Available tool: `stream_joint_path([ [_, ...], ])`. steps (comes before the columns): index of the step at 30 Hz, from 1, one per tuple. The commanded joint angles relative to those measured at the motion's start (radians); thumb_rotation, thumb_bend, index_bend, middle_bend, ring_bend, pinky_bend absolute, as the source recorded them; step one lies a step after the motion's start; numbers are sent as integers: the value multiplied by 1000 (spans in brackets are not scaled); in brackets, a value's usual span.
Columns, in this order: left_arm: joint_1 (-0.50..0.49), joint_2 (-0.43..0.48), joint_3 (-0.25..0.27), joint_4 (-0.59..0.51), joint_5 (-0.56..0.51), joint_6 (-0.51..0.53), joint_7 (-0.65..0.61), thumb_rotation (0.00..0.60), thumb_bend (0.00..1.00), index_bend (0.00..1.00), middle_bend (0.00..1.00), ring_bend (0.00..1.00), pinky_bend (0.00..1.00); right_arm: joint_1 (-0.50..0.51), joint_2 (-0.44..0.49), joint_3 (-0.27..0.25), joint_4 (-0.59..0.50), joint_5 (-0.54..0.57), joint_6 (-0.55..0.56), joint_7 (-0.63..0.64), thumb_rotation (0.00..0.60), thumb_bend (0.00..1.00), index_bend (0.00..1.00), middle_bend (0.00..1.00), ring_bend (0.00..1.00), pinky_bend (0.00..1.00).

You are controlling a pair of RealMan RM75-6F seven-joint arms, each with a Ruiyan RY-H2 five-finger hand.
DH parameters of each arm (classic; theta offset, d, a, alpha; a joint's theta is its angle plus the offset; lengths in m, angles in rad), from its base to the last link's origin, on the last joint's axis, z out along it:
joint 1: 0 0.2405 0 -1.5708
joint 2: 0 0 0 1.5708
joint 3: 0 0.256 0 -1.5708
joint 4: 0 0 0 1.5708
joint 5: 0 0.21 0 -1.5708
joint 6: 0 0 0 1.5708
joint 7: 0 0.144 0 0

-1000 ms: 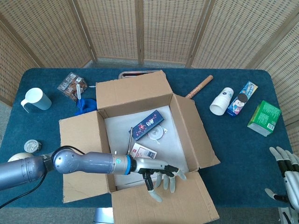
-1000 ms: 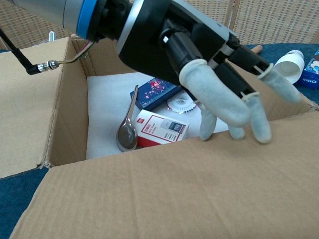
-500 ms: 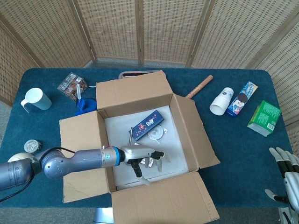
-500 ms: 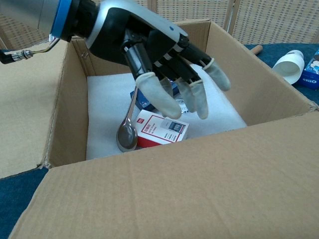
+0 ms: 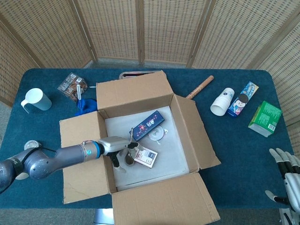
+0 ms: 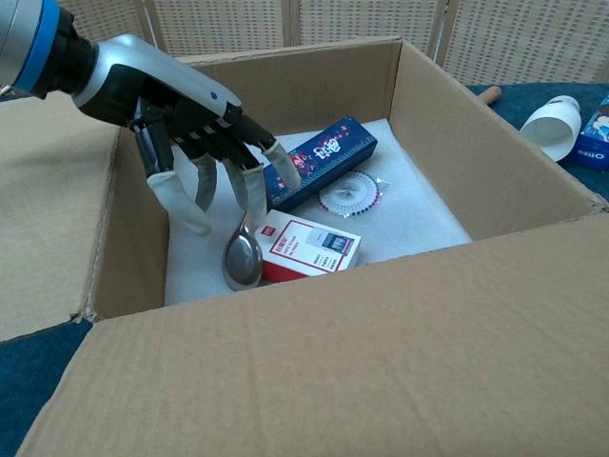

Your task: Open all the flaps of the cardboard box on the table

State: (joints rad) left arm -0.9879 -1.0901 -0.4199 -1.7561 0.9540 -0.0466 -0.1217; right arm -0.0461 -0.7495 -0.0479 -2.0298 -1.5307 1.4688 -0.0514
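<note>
left hand point(image 6: 186, 124) pulled back from front flap point(image 6: 362, 352) toward box's left wall, fingers point(image 6: 181, 205) spread, empty.

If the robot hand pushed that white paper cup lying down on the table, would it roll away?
Probably yes. The white paper cup lies on its side, so a nudge would likely roll it, curving since one end looks wider. It seems light and thin, so it may also squash.

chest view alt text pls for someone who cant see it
The robot's left hand, fingers spread and holding nothing, hangs inside an open brown cardboard box above a metal spoon. A red-and-white carton, a dark blue box and a round pin wheel lie beside it.
</note>
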Motion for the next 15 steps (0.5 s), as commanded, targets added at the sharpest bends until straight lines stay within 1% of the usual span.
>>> stream_joint_path([
  [1, -80, -48, 81, 154, -2, 73, -41, 600, 246, 134, 333, 256, 405, 1, -3, 3, -3, 10, -2, -5, 600, 0, 0, 0, 0, 0],
  [5, -150, -95, 155, 247, -23, 103, -75, 600, 248, 132, 331, 255, 404, 7, -5, 7, -2, 27, -13, -8, 600, 0, 0, 0, 0, 0],
  [9, -209, -135, 214, 327, -47, 107, -108, 600, 248, 130, 329, 253, 404, 15, -7, 11, 1, 44, -28, -10, 600, 0, 0, 0, 0, 0],
  [15, -295, -214, 281, 470, -76, 114, -144, 600, 256, 135, 329, 252, 404, 23, -12, 16, 2, 66, -43, -24, 600, 0, 0, 0, 0, 0],
])
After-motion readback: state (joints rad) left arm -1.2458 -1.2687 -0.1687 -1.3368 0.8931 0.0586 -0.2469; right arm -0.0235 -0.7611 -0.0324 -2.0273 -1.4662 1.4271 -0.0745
